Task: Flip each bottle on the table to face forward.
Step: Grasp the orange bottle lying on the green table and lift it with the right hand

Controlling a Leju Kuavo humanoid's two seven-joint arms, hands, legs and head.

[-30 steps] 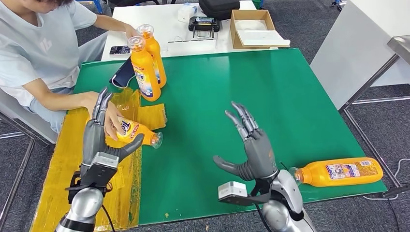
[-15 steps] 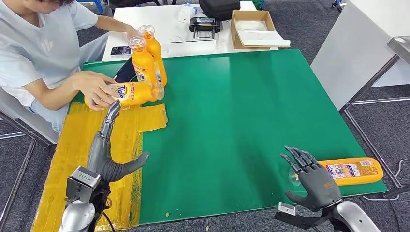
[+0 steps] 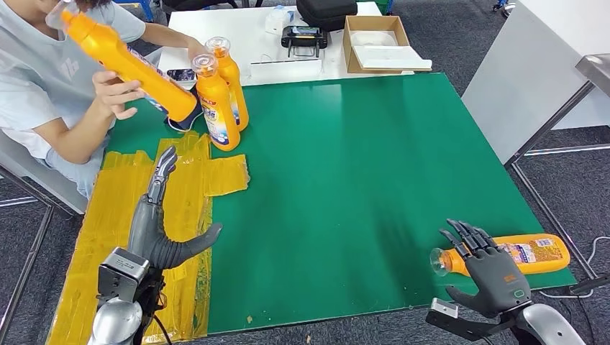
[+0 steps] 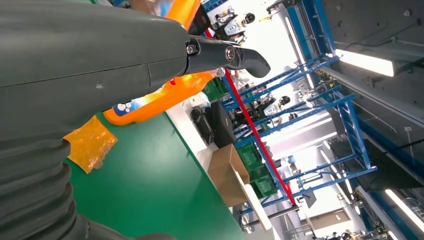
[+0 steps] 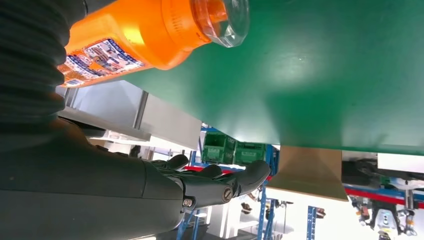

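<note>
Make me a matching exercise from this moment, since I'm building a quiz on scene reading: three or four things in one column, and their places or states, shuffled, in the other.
Things:
1. lying bottle
2. raised bottle
3. cardboard box
4. left hand

Places or states:
A. held in the air by a person's hand
B. on the white table behind the green mat
C. open, over the yellow tape
D. on its side at the mat's near right corner, by the right hand

Pairs: 1-D, 2-A, 3-B, 4-C
</note>
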